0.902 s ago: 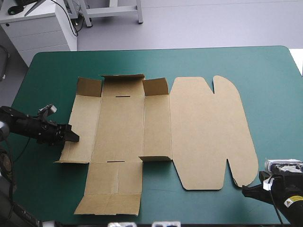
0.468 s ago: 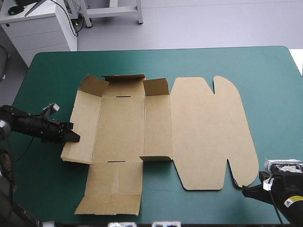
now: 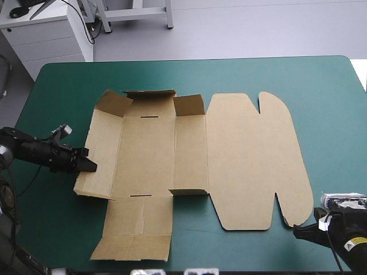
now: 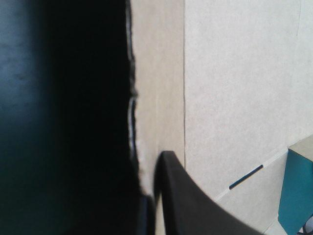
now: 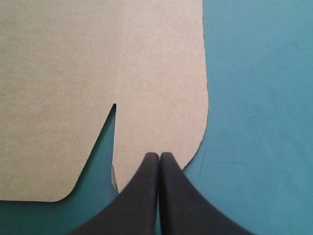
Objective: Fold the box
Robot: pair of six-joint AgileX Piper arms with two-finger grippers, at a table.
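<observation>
High view has the box mid table and mostly flat: left gripper pinches the 9 o'clock wall, tilted partway up, right gripper sits closed and empty by the lid's 5 o'clock corner (so nearly all the folding remains).

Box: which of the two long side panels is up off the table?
The left side panel, pinched at its outer edge by the left gripper and tilted up; the right side panel lies flat.
</observation>
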